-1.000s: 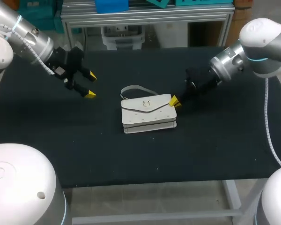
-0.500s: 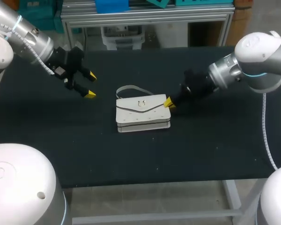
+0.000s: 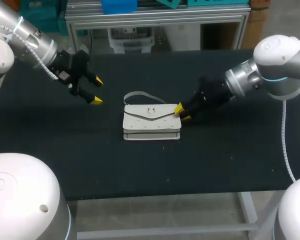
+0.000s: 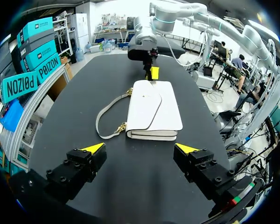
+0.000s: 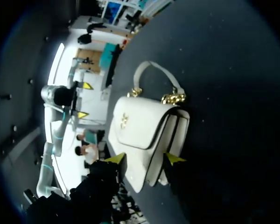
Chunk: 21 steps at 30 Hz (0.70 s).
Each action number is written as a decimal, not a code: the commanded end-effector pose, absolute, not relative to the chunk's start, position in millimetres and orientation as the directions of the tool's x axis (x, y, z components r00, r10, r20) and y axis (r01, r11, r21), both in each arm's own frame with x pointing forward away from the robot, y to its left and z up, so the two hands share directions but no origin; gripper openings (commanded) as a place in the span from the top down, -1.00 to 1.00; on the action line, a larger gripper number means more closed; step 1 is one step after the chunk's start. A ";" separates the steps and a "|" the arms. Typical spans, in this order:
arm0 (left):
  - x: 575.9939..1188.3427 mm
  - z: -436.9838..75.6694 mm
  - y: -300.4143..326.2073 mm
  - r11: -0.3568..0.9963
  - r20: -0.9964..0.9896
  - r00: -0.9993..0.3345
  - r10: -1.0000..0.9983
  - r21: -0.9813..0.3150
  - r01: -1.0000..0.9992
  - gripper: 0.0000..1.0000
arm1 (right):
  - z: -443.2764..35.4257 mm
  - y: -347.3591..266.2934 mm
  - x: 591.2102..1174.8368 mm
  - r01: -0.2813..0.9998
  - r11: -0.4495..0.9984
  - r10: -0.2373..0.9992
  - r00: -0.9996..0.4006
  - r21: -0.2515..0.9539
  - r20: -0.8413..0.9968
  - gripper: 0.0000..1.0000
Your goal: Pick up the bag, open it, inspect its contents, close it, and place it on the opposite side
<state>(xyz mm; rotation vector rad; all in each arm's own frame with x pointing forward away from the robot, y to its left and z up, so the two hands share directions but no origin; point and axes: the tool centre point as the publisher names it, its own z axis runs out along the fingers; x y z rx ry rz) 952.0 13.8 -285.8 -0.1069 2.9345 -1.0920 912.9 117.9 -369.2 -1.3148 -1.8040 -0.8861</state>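
Note:
A white flap handbag [image 3: 151, 122] lies flat at the table's middle, flap down, its grey strap [image 3: 140, 95] looped behind it. My right gripper [image 3: 182, 112] is at the bag's right end with its yellow tips apart. In the right wrist view the bag [image 5: 140, 126] has its near end between those open fingers [image 5: 145, 159]. My left gripper [image 3: 96, 90] hangs open above the table, back and left of the bag. In the left wrist view the bag [image 4: 154, 109] lies ahead of the open left gripper [image 4: 140, 148], with my right gripper [image 4: 152, 72] at its far end.
The black table [image 3: 225, 160] carries only the bag. Its front edge runs below the bag in the head view, and its back edge meets a metal frame.
The right gripper, shut before, slid the bag a little to the left and has now spread its fingers at the bag's right end. The left arm has not moved.

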 end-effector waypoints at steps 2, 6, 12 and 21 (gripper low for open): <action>951.6 -286.6 13.8 0.753 0.013 -0.998 -0.068 -0.656 -0.060 -1.00 | -347.3 95.9 910.0 0.956 0.268 0.474 -0.238 0.119 0.848 -1.00; 951.6 -286.6 13.8 0.753 0.013 -0.998 -0.068 -0.656 -0.060 -1.00 | -334.1 87.8 903.7 0.936 0.332 0.481 -0.278 0.121 0.832 -1.00; 951.6 -286.6 13.8 0.753 0.013 -0.998 -0.068 -0.656 -0.060 -1.00 | -317.7 79.2 897.9 0.886 0.439 0.513 -0.381 0.146 0.769 -1.00; 951.6 -286.6 13.8 0.753 0.013 -0.998 -0.068 -0.656 -0.060 -1.00 | -301.3 67.6 888.5 0.761 0.609 0.530 -0.600 0.223 0.599 -1.00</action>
